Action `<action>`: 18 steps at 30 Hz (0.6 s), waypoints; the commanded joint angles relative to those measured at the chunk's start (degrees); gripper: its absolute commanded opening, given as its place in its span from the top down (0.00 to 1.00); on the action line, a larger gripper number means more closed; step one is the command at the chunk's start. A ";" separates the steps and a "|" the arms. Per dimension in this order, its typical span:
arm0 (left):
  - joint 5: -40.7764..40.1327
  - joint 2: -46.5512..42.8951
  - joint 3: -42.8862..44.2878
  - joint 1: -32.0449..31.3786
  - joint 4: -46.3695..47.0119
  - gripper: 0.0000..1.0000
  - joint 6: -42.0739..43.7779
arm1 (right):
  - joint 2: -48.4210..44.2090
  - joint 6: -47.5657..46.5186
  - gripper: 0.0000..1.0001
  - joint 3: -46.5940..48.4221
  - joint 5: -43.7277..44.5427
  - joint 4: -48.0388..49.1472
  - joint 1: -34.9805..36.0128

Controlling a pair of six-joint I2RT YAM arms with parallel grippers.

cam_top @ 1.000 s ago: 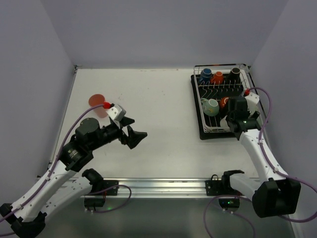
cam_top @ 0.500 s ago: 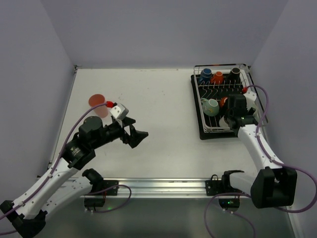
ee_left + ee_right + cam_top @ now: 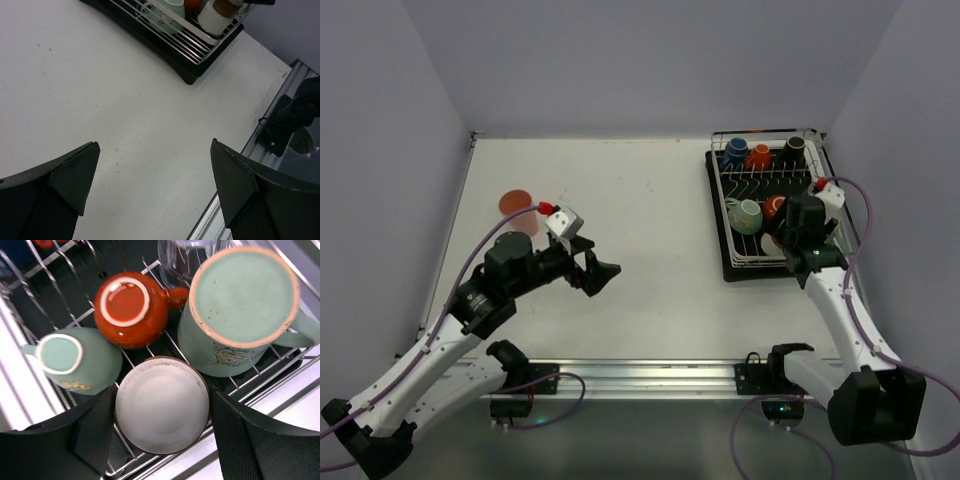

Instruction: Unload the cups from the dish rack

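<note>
The dish rack (image 3: 732,240) stands at the far right with several cups in it. In the right wrist view my right gripper (image 3: 162,399) has its fingers pressed against both sides of an upturned white cup with a brown band (image 3: 162,420) that still sits on the wires. Around it are a small teal cup (image 3: 75,357), an orange cup (image 3: 132,307), a teal handled mug (image 3: 240,310) and a clear glass (image 3: 190,255). Blue (image 3: 736,152), orange (image 3: 758,156) and black (image 3: 794,148) cups stand in the back row. The salmon-pink tumbler (image 3: 517,207) stands on the table at the left. My left gripper (image 3: 603,272) is open and empty.
The rack's near corner and black tray (image 3: 195,70) show in the left wrist view, with bare white table under the left gripper (image 3: 154,145). The metal rail at the table's near edge (image 3: 650,375) runs between the arm bases. Walls close the left, back and right sides.
The right arm has shifted and settled over the rack's near row. The left gripper has hardly moved over the table, still open.
</note>
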 commanded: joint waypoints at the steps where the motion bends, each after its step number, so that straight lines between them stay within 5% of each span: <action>1: 0.68 2.32 0.83 -0.32 0.97 0.00 -0.34 | -6.92 0.00 0.55 3.28 -1.30 1.48 0.56; 8: 3.40 4.70 2.59 -0.32 6.49 0.03 -7.46 | -16.68 2.37 0.56 6.27 -14.02 1.82 1.09; 10: 5.68 5.75 1.63 -0.32 11.66 0.04 -11.50 | -18.53 6.30 0.55 4.00 -24.55 3.58 1.61; 13: 10.86 8.73 -1.00 -0.50 22.79 0.06 -18.52 | -21.53 15.51 0.55 -2.50 -42.22 13.23 3.10; 18: 16.59 14.63 -6.46 -0.50 43.03 0.12 -31.52 | -20.49 25.22 0.55 -10.34 -51.67 33.28 13.01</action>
